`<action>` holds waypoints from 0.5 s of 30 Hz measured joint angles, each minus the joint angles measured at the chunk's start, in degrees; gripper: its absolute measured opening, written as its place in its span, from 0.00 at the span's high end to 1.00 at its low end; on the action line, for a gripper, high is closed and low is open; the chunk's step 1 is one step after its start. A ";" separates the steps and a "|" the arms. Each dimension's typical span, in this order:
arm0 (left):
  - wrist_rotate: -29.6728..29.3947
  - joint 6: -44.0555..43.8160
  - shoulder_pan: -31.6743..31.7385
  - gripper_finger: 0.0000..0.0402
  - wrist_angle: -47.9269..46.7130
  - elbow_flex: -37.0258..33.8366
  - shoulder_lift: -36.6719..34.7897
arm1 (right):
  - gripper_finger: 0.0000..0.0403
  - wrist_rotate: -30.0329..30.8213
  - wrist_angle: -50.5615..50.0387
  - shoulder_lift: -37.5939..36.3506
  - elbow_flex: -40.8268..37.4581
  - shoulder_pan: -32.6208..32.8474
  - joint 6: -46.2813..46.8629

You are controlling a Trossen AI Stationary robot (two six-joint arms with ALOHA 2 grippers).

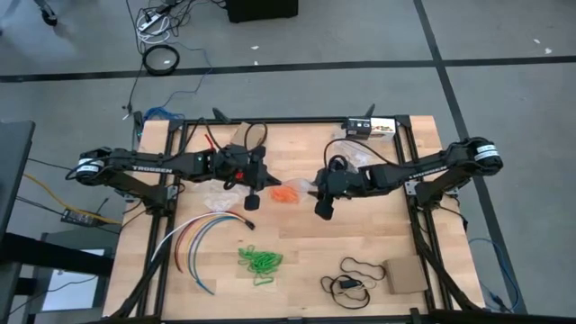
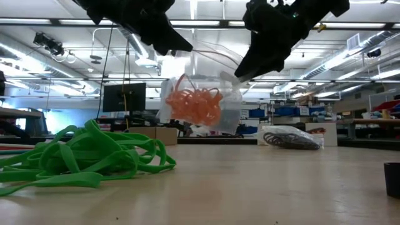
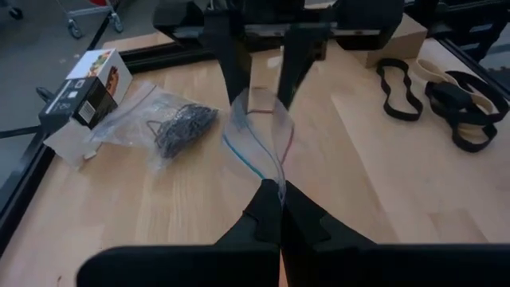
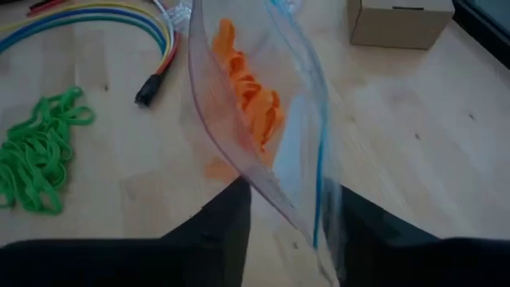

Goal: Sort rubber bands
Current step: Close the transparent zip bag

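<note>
A clear zip bag (image 2: 206, 94) with orange rubber bands (image 2: 194, 105) in it hangs over the table's middle, between my two grippers. My left gripper (image 3: 279, 198) is shut on one side of its top edge. My right gripper (image 4: 295, 211) is open, one finger on either side of the bag's opposite side; I cannot tell whether they touch it. A heap of green rubber bands (image 1: 259, 261) lies on the table near the front edge. Dark rubber bands (image 3: 182, 123) lie in a second clear bag at the far right. My left gripper pinches the clear bag's top edge (image 3: 277, 179) between its two fingers, coming at it from the table's left and slanting a little downward. The bag hangs below the fingers with the orange bands gathered in its bottom (image 2: 195, 115), which seems lifted clear of the table.
Coloured cables (image 1: 193, 236) curve across the near left and end in a black plug (image 4: 147, 90). A black cord loop (image 1: 355, 270) and a cardboard box (image 1: 405, 274) lie at the near right. A small printed box (image 3: 88, 92) stands by the dark bands' bag.
</note>
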 joint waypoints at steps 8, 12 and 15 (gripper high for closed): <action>-0.02 -0.11 0.00 1.00 -2.52 0.00 0.00 | 0.94 -1.98 -0.30 -2.11 0.02 -0.14 -1.81; -0.02 -0.10 0.00 1.00 -2.05 0.00 0.00 | 0.99 -9.85 0.13 -2.95 0.07 -1.43 -2.23; -0.02 -0.10 0.00 1.00 -0.85 0.00 0.00 | 1.00 -15.81 1.01 -2.87 0.07 -2.21 -1.84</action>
